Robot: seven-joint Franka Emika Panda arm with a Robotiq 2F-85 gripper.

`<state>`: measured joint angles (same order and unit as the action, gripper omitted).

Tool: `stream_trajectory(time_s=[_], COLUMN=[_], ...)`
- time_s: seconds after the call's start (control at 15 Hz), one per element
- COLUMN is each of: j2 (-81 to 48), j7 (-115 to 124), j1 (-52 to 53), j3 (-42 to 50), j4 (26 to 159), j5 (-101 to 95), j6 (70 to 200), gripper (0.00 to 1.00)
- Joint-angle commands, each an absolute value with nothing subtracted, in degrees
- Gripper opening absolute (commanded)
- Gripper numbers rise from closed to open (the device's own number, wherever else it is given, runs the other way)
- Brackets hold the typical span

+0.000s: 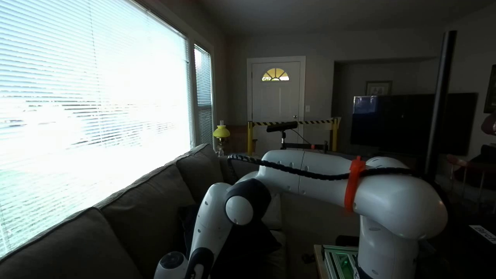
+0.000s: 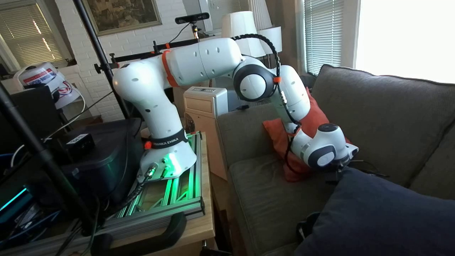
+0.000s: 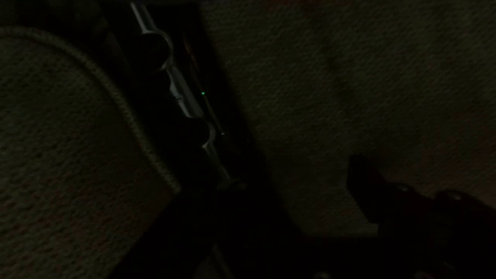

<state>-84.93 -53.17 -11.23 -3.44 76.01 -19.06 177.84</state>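
My gripper (image 3: 294, 190) shows dark along the bottom of the wrist view, its fingers well apart. Sofa fabric (image 3: 329, 97) is visible through the gap between them, and nothing is gripped. The left finger overlaps a long black object (image 3: 186, 91) with a silvery edge, round notches and a tiny green light; whether they touch I cannot tell. This object lies along a piped cushion (image 3: 58, 135). In an exterior view the gripper reaches down by the sofa back, its fingertips hidden near a dark blue pillow (image 2: 384, 213). An exterior view cuts it off at the bottom.
An orange pillow (image 2: 295, 165) lies behind the wrist on the sofa (image 2: 277, 199). A black strap-like thing (image 2: 307, 227) pokes out beside the blue pillow. The arm's base stands on a wooden cart (image 2: 204, 227). A black pole (image 1: 440, 104) rises near the arm.
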Motion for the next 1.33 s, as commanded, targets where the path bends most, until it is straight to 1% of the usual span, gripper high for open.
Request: stream_trajectory(time_s=[0.0, 0.07, 0.13, 0.47, 0.6, 0.73, 0.93, 1.27], j2=[-86.10, -86.09, -86.00, -85.91, -85.84, -85.09, -85.02, -85.02], j7=[-42.58, -39.51, -36.96, -24.85, -19.59, -14.81, -9.64, -4.89], j1=[-6.40, -5.39, -4.79, -1.47, -0.27, 0.49, -0.13, -0.06], j3=[0.76, 1.76, 2.17, 5.00, 5.91, 6.23, 4.35, 3.87], j4=[71.10, 70.38, 69.62, 67.38, 67.90, 69.33, 69.83, 72.26], j5=[-15.16, -14.52, -14.25, -14.58, -13.96, -13.13, -10.76, -8.71], j6=[176.54, 175.81, 174.84, 166.90, 166.01, 165.75, 166.23, 173.77], gripper=[0.96, 0.99, 1.00, 1.00, 1.00, 1.00, 1.00, 1.00])
